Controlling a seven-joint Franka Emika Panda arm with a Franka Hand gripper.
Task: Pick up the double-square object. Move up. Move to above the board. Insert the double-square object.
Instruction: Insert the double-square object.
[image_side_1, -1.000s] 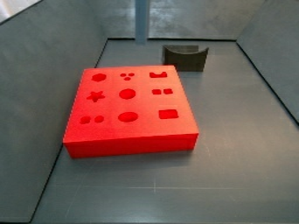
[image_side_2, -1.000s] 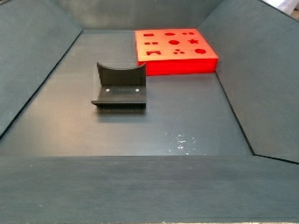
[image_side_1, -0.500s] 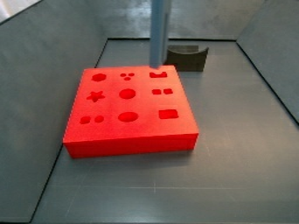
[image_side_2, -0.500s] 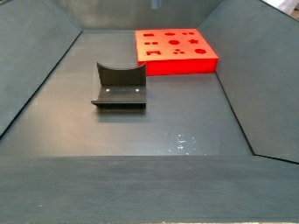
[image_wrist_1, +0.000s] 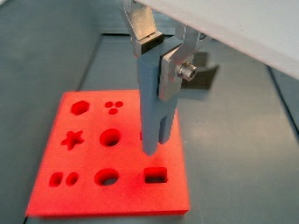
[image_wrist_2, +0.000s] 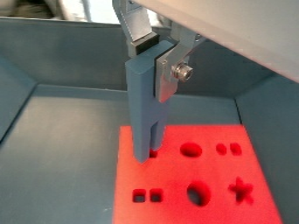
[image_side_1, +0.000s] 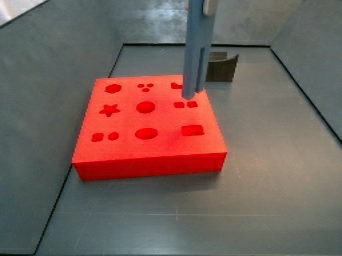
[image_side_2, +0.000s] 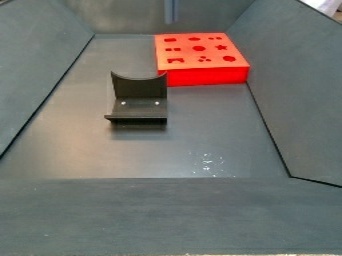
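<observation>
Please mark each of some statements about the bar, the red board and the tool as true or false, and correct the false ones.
1. The tool is shut on the double-square object. True.
2. The double-square object lies flat on the board. False: it stands upright, its lower end at the board's top face in a side view.
3. The board has a star cut-out. True.
4. The fixture sits on top of the board. False: it stands on the floor, apart from the board.
5. The board is blue. False: it is bright red.
</observation>
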